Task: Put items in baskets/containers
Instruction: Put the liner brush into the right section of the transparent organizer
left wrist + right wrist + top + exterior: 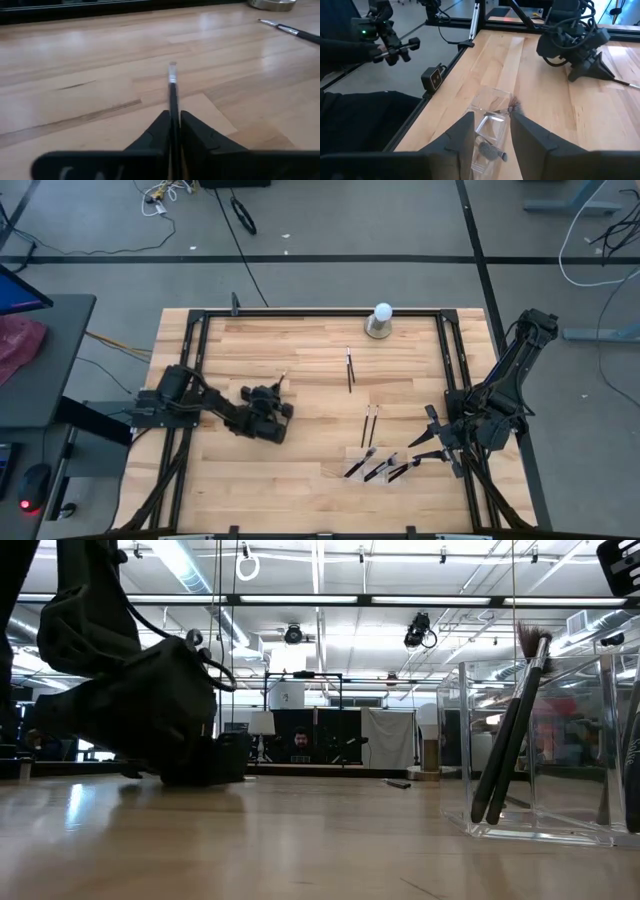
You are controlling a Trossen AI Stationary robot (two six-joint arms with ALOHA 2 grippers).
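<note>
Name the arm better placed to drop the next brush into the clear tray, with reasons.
Left. The left gripper is already shut on a brush, so it only needs to carry it to the clear tray. The right gripper hangs open and empty above the tray.

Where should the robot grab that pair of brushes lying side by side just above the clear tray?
Probably at mid-handle, coming straight down from above. The two loose brushes lie flat on the wooden table, so only their top sides are free, and the thin handles are their longest plain stretch. The right gripper, open by the clear tray, is nearer; the left gripper already pinches a brush.
</note>
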